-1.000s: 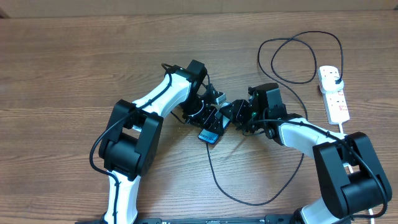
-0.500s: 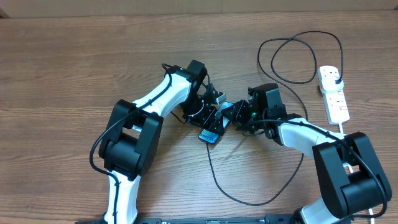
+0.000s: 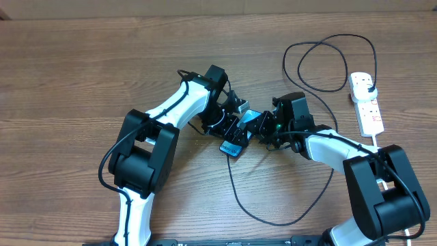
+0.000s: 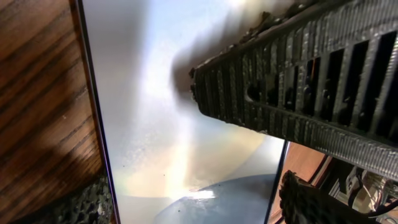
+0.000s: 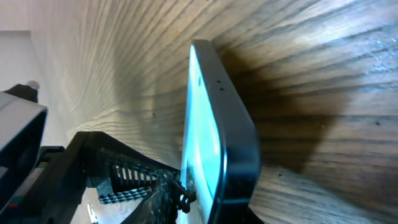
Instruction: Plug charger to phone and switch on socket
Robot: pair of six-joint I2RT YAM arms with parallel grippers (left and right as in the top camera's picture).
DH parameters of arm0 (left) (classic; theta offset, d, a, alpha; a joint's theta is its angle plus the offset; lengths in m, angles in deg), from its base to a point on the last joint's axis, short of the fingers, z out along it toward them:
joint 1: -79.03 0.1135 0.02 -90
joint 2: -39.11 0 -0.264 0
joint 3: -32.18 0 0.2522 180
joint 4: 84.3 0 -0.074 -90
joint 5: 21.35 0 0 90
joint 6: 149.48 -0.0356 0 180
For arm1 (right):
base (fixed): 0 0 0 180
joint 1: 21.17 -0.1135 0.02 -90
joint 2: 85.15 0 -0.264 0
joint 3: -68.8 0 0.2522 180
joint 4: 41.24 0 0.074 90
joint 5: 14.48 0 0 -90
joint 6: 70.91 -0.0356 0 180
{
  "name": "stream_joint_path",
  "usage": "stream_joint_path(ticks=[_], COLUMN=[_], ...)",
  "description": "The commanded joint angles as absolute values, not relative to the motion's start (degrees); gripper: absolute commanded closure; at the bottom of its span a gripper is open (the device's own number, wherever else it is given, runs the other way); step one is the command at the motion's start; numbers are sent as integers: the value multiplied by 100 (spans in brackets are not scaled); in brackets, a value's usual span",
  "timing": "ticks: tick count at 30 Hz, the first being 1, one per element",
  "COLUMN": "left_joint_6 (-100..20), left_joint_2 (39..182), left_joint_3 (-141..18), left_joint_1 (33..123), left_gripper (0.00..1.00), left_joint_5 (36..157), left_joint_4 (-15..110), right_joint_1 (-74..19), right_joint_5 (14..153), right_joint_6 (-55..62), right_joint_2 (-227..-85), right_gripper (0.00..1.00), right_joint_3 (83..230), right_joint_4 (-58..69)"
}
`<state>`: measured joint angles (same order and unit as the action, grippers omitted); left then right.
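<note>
The phone point(image 3: 232, 146) is held tilted off the table between both grippers at the centre. In the left wrist view its pale screen point(image 4: 186, 124) fills the frame, and my left gripper point(image 4: 193, 208) is open across its width. My right gripper point(image 3: 255, 127) is shut on it from the right, with one ribbed finger point(image 4: 323, 93) on the screen. The right wrist view shows the phone point(image 5: 219, 143) edge-on. The charger cable point(image 3: 273, 220) runs from the phone's lower end in a loop to its black plug point(image 3: 369, 85) in the socket point(image 3: 369, 109). I cannot tell whether the tip is in the port.
The socket lies at the far right of the wooden table point(image 3: 82, 75), with its thick white lead point(image 3: 376, 140) running toward the right arm's base. The cable makes a second loop point(image 3: 321, 65) at the back right.
The phone has shifted slightly to the right and tilted a little more between the grippers, so more of its blue screen shows. The arms have barely moved.
</note>
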<state>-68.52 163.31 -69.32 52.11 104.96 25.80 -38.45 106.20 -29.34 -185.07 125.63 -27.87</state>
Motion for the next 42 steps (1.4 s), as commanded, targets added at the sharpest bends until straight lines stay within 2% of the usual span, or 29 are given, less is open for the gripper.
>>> stream_joint_path(ticks=[1, 3, 5, 10, 16, 20, 29, 33, 36, 42], left_joint_6=[-6955, -6955, -6955, -6957, -6957, -7138, -8253, -8712, -8826, -8821], left_joint_2=[16538, 16538, 16538, 16538, 16538, 16536, 16532, 16532, 16532, 16532], left_joint_3=[-6830, -6830, -6830, -6830, -6849, -7046, -7783, -7929, -7931, -7931], left_joint_1=[5156, 5156, 5156, 5156, 5204, 5359, 5864, 5985, 5998, 5947], left_gripper=[10, 9, 0, 0, 0, 0, 0, 0, 1, 12], left_joint_5=[10468, 10468, 10468, 10468, 10475, 10680, 12973, 14140, 14557, 14831], left_joint_4=[2654, 2652, 2650, 2648, 2516, 2097, 1275, 1128, 1174, 1163], right_joint_1=[-3885, -3885, -3885, -3885, -3885, -3745, -3124, -3008, -3010, -3008], right_joint_5=[10712, 10712, 10712, 10714, 10768, 11337, 13455, 13571, 13586, 13553], right_joint_6=[-2929, -2929, -2929, -2916, -2903, -2763, -2669, -3089, -3091, -3115], right_joint_2=[-18546, -18546, -18546, -18546, -18546, -18539, -18539, -18539, -18539, -18539], right_gripper=[80, 80, 82, 96, 96, 96, 96, 96, 96, 96], right_joint_3=[12576, 12576, 12576, 12576, 12576, 12576, 12578, 12578, 12578, 12578], right_joint_4=[-2819, -2819, -2819, -2806, -2813, -2988, -4314, -4802, -4931, -5007])
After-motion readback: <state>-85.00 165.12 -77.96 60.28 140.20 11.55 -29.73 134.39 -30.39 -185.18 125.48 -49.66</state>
